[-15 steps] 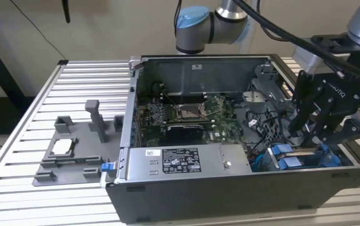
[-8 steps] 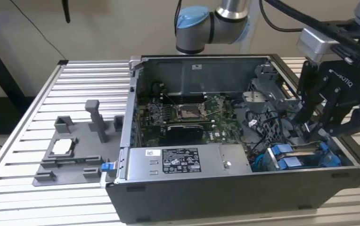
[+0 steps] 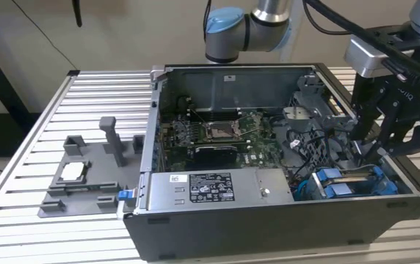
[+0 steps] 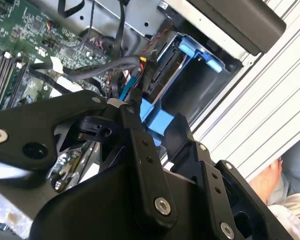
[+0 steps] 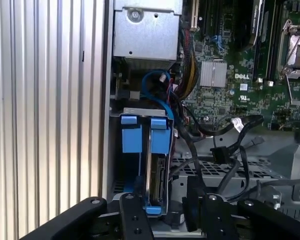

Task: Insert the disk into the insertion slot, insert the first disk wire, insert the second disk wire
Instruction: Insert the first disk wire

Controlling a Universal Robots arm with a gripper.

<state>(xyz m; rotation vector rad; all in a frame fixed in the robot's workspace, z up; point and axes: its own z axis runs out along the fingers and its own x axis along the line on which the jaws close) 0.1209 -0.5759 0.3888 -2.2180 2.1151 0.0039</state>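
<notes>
Already the disk [image 5: 157, 172] sits in its slot [image 5: 160, 137] at the case [image 3: 269, 231] corner, by the desk's [image 3: 107, 93] edge on the exterior view's right. The tool [image 5: 170, 206] hovers just over it, partly open, gripping nothing visible. Wires [image 5: 218, 152] likely want their ends squared to the disk and pushed straight in.

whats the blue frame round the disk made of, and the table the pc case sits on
The blue carrier around the disk looks like moulded plastic: uniform bright colour, soft sheen, rounded tabs. The table looks like bare aluminium, probably extruded: pale silver, matte, evenly spaced parallel ribs.
</notes>
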